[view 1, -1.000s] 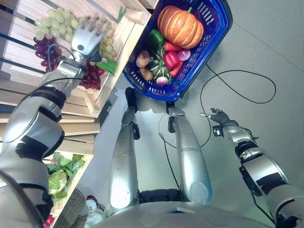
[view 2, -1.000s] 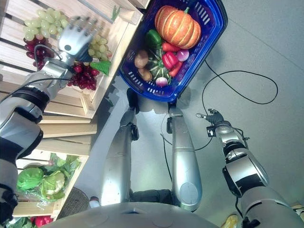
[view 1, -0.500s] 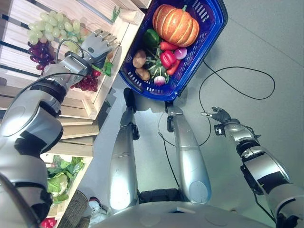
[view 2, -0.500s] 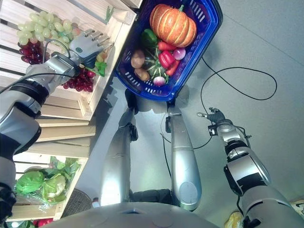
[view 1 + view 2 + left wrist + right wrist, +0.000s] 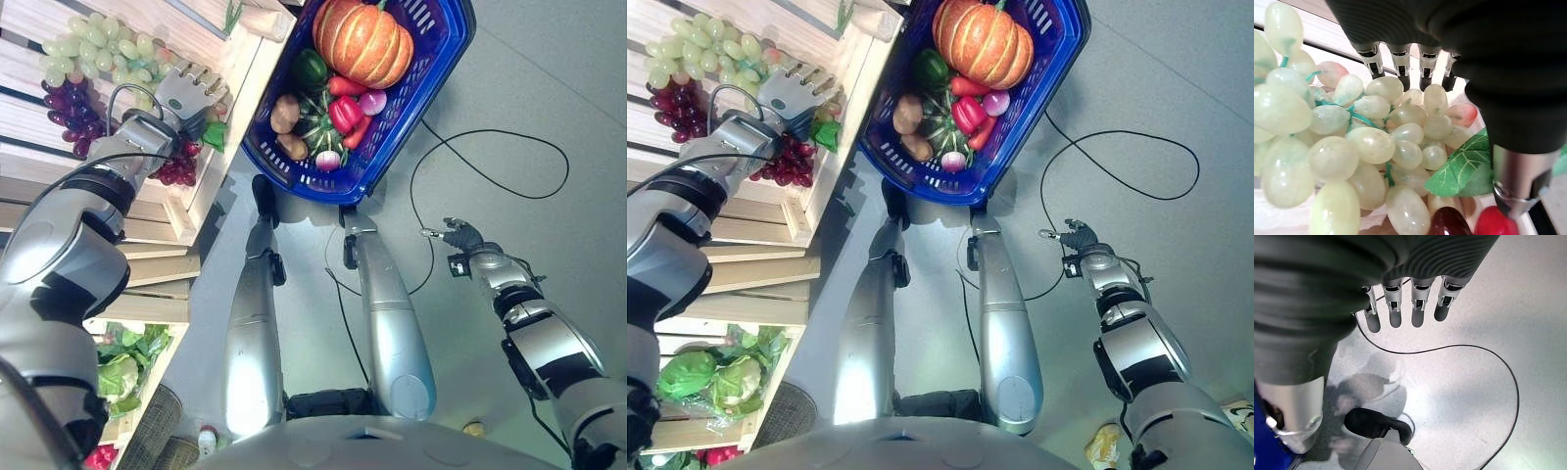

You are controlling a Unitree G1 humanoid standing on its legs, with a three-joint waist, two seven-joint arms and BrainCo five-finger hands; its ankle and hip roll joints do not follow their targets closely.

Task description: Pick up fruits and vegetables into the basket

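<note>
The left hand hangs over the green grapes in the crate, fingers straight and apart, holding nothing. The bunch lies just under the fingertips. The basket stands beside the crate. The right hand is relaxed, far from the crate.

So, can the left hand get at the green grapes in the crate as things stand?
Probably yes. The left hand is already over the wooden crate with straight fingers right above the green grapes, and nothing lies between them. The crate is open on top, so the way looks free.
</note>
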